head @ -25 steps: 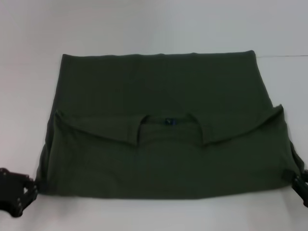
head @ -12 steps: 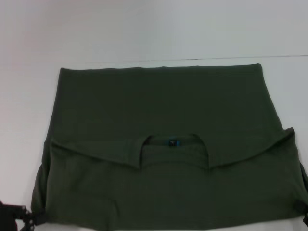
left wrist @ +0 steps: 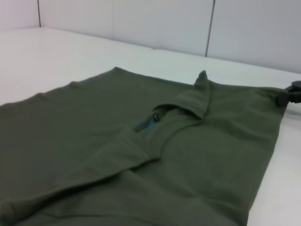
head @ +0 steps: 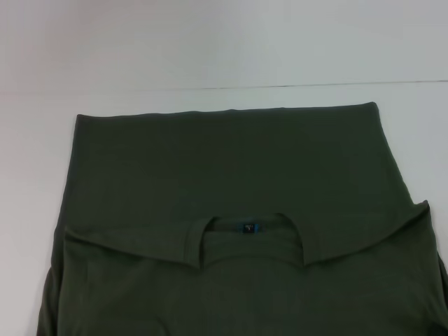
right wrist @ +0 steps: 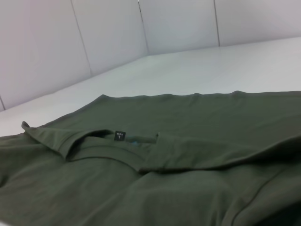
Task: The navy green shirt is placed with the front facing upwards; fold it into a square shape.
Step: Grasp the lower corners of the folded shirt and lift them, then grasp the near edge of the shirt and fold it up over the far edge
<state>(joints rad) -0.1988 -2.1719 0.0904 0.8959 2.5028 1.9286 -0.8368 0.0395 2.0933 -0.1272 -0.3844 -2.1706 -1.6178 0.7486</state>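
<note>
The navy green shirt (head: 231, 168) lies flat on the white table, back side up over its far part. Its collar end is folded over toward me, showing the neckline and a small blue-black label (head: 249, 227). The near edge runs out of the head view's bottom. In the left wrist view the shirt (left wrist: 94, 141) fills the foreground, and my right gripper (left wrist: 292, 92) shows as a dark piece pinching the shirt's near right corner. The right wrist view shows the shirt (right wrist: 197, 117) and its label (right wrist: 120, 135). My left gripper is out of view.
Bare white table (head: 210, 49) stretches beyond the shirt's far edge and along both sides. Pale wall panels (right wrist: 108, 37) stand behind the table in the wrist views.
The shirt has slid toward me, its near edge now past the bottom of the head view. Both grippers, earlier at its near corners, have dropped out of that view, but for a bit of my right one.
</note>
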